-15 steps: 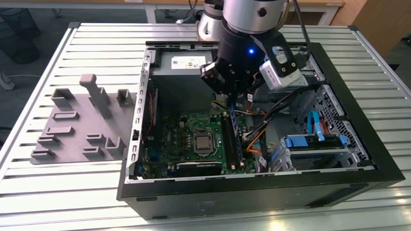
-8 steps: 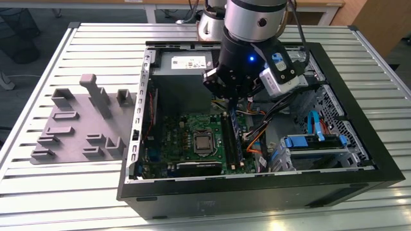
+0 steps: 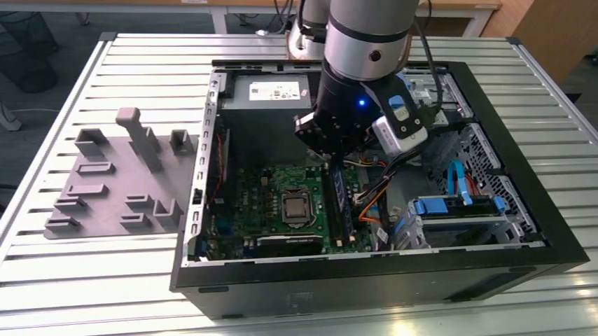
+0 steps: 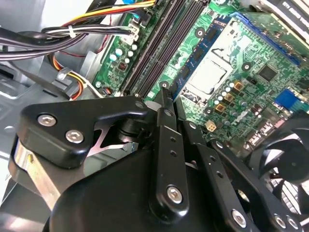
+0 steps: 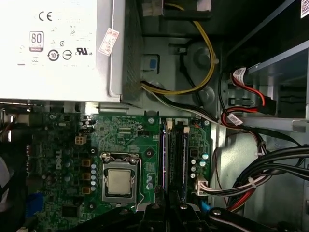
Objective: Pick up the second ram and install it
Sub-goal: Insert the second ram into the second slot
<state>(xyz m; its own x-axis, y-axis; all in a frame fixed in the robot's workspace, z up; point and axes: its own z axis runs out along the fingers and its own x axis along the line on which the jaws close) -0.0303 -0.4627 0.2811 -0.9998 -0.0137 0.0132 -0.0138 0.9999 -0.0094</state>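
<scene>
The second ram (image 5: 164, 159) is a thin dark-blue stick held in my gripper above the slots of the green motherboard (image 5: 125, 130). In the exterior view the ram (image 3: 335, 206) runs as a dark strip right of the processor socket (image 3: 297, 206). My gripper (image 3: 329, 155) hangs inside the open computer case, over the slot row. In the second wrist view the gripper (image 4: 170, 95) has its black fingers (image 4: 164, 125) drawn together, with the ram held between them. In the first wrist view the gripper (image 5: 166, 211) sits in line with the stick's end.
A power supply (image 3: 266, 89) fills the case's far end. Bundled cables (image 5: 260, 164) lie beside the slots. Light-blue drive-bay clips (image 3: 449, 204) sit at the exterior view's right. A grey fixture plate (image 3: 112, 182) rests on the slatted table. A fan (image 4: 289, 159) is close to the arm.
</scene>
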